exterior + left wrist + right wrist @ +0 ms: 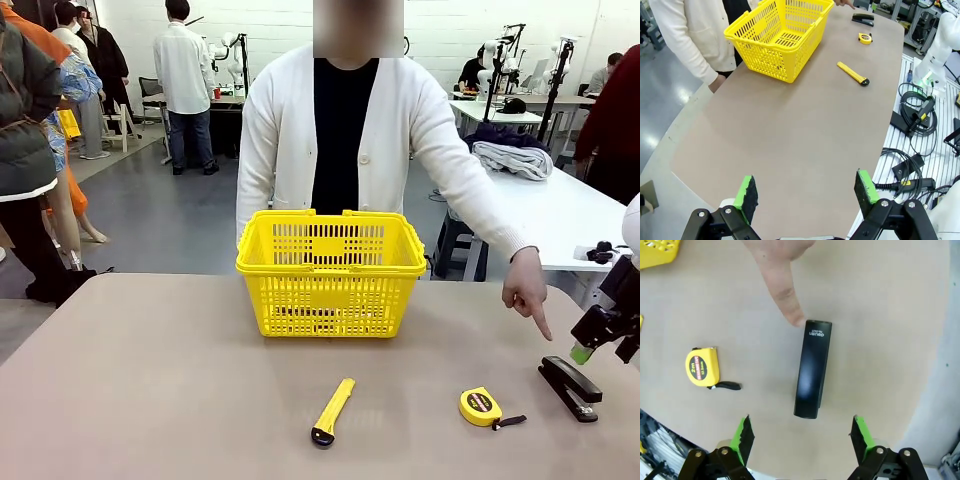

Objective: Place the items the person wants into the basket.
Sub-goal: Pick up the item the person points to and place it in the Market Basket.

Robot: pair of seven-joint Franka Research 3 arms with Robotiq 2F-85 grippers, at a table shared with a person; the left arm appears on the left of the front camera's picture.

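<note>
A black stapler (571,387) (813,369) (862,19) lies on the table at the right. The person (340,140) in a white cardigan stands behind the yellow basket (332,272) (778,37) and points a finger (541,325) (785,295) down at the stapler's far end. My right gripper (600,348) (801,434) hangs open just above and right of the stapler, its green pads (743,432) spread wide either side of it, apart from it. My left gripper (807,194) is open over bare table, far from the basket.
A yellow utility knife (331,410) (853,73) lies in front of the basket. A round yellow tape measure (483,407) (702,367) (865,38) sits left of the stapler. Cables (912,120) lie off the table edge in the left wrist view.
</note>
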